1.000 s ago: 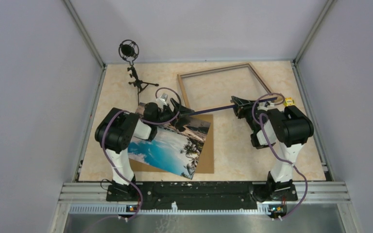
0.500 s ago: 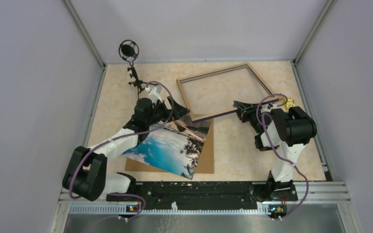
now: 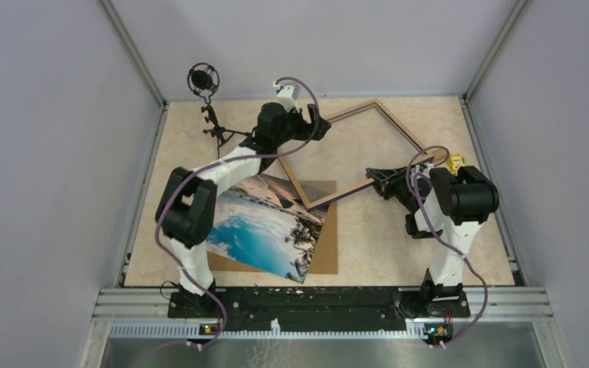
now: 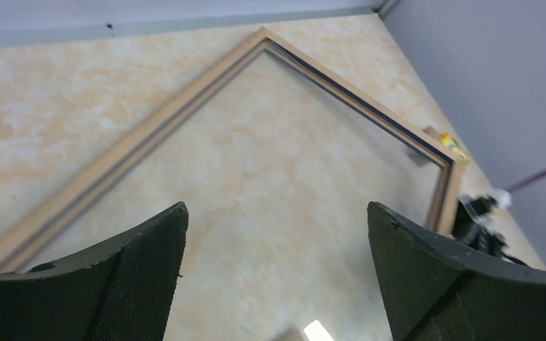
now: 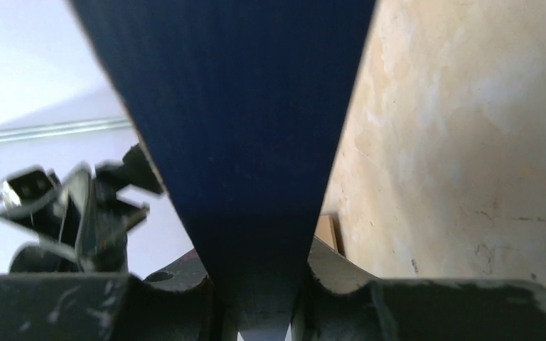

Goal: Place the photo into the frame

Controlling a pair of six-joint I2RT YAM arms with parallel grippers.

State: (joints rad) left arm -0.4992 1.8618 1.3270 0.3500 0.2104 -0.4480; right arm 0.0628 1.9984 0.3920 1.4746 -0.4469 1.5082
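Note:
The frame (image 3: 403, 126) stands tilted like a diamond at the back of the table, light wood up and a dark blue face along its near rail. My right gripper (image 3: 373, 175) is shut on that near rail, which fills the right wrist view as a dark blue bar (image 5: 242, 142) between the jaws (image 5: 256, 298). My left gripper (image 3: 320, 126) hovers open over the frame's far-left rail; in the left wrist view its fingers (image 4: 276, 213) are spread wide above the wooden rails (image 4: 185, 89), holding nothing. The photo (image 3: 264, 230) lies flat on the brown backing board (image 3: 328, 241).
A black microphone on a small stand (image 3: 204, 80) is at the back left. A small yellow object (image 3: 455, 161) sits by the frame's right corner. Grey walls close in the table on three sides.
My left arm has swung away from the photo to the back, over the frame's far-left rail. The frame has turned in my right gripper's hold, its far corner swinging left.

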